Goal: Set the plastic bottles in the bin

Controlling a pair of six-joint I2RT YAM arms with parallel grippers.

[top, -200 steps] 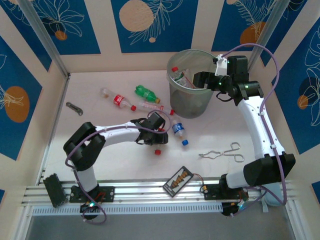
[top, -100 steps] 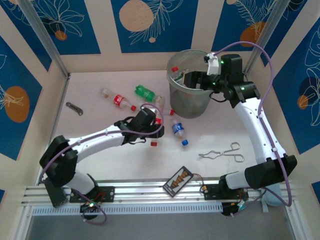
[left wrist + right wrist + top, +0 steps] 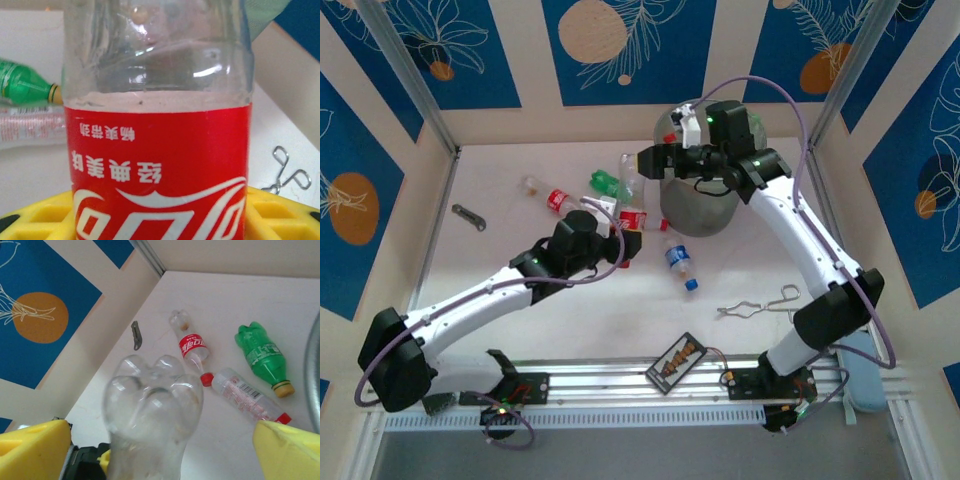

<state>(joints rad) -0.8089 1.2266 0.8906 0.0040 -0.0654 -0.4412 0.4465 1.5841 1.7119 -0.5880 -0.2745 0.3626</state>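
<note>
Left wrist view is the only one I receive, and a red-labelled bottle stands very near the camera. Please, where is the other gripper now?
Observer: The right gripper hangs open at the red-labelled bottle, its fingers on either side of the upturned base, not touching.
Operator: And where is the bin from the bottle?
Observer: The bin stands just right of it in the top view, partly covered by the right arm.
Operator: Are there bottles that I cannot see?
Observer: A blue-labelled bottle lies on the table near the bin's foot.
</note>
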